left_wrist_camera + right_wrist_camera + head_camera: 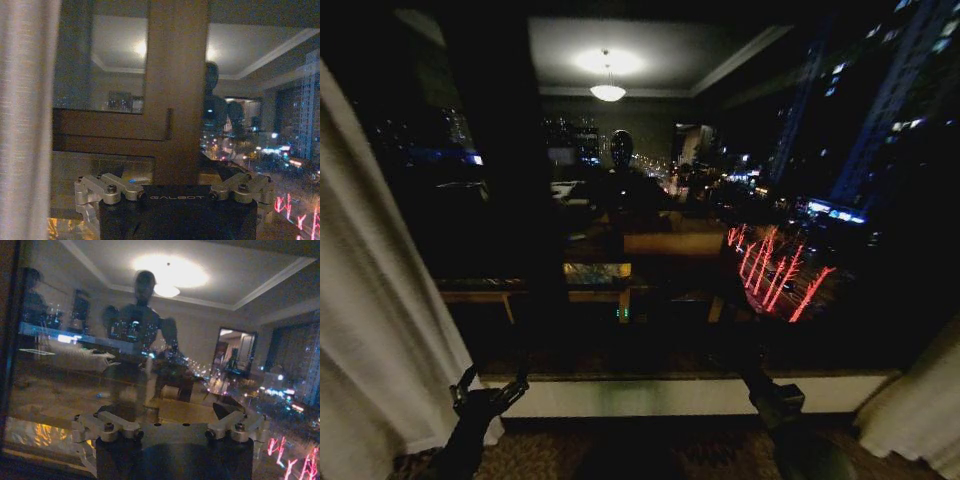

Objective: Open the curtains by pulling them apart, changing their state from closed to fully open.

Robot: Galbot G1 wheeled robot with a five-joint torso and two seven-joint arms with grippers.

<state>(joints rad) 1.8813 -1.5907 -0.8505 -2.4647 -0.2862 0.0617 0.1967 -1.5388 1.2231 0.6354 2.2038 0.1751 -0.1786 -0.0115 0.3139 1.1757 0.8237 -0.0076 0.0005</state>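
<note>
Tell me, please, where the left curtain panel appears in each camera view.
Head view: left curtain panel along the left edge, beside the left gripper.
Left wrist view: pale pleated strip at one edge.
Right wrist view: not in it.
Shared landmark: reflected ceiling lamp in the window.

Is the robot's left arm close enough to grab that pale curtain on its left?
Probably yes. The left pincer hangs open right beside the left curtain, nothing between them, so a short forward and sideways move should meet the fabric.
</note>
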